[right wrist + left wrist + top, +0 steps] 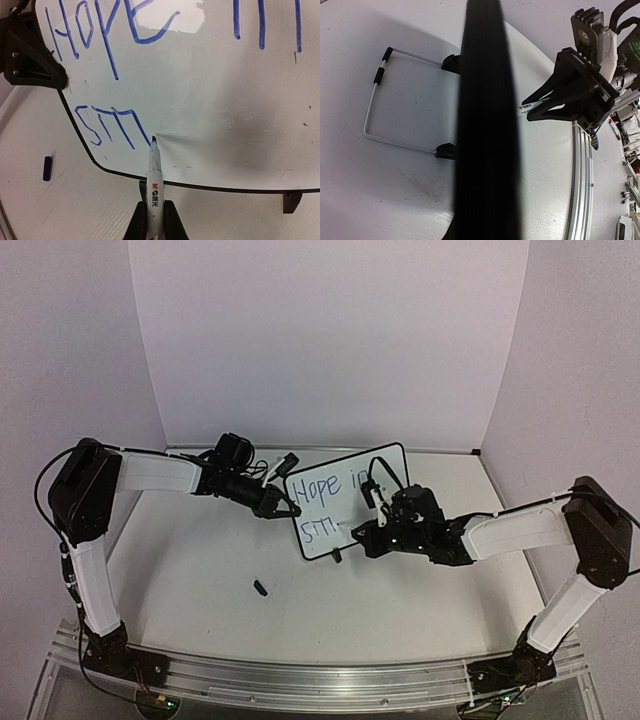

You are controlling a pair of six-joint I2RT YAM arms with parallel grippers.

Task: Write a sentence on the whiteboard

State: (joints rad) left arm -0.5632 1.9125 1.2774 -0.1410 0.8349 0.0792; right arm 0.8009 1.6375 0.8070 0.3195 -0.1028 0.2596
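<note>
board (345, 502): upright on table (200, 570), between arms | left gripper (283, 505): clamped on board's left edge | right gripper (154, 209): grasping marker (153, 172), tip on board just after "sm" | sentence (322, 487): blue, "Hope in" above "sm" | cap (260, 588): on table, before board

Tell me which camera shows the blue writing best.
Right wrist: the writing fills the frame, strokes sharp, with the marker tip at its end. Top external shows it whole but small. Left wrist shows only the whiteboard edge-on, no writing.
</note>
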